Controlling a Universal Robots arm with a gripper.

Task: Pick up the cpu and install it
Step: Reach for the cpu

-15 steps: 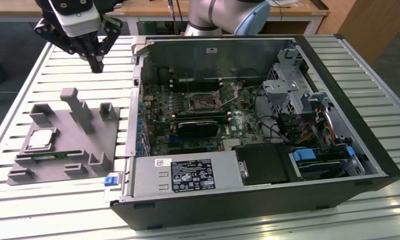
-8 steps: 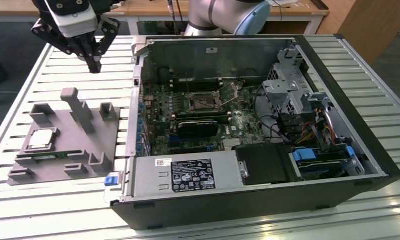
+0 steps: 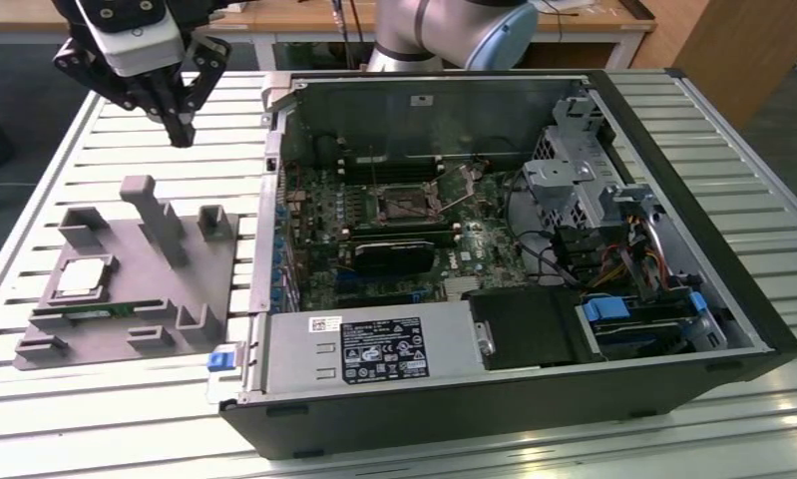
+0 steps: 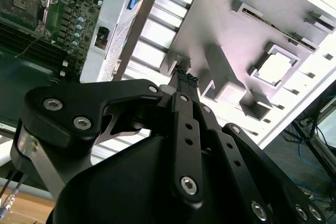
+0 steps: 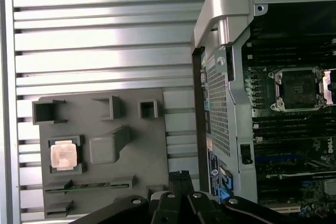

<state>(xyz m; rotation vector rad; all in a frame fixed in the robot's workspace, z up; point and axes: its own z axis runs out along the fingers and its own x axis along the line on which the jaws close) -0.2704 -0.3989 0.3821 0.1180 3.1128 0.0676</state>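
In the exterior view the gripper (image 3: 179, 128) hangs, jaws pressed together, well apart from the cpu (image 3: 82, 277) lying in a grey holder (image 3: 201, 277) beside the open computer case (image 3: 505, 399). In the second wrist view the holder's tall post (image 4: 220, 74) stands between them. In the first wrist view the socket (image 5: 298, 88) sits inside the case.

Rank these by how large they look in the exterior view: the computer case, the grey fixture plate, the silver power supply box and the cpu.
1. computer case
2. grey fixture plate
3. silver power supply box
4. cpu
No close ties.
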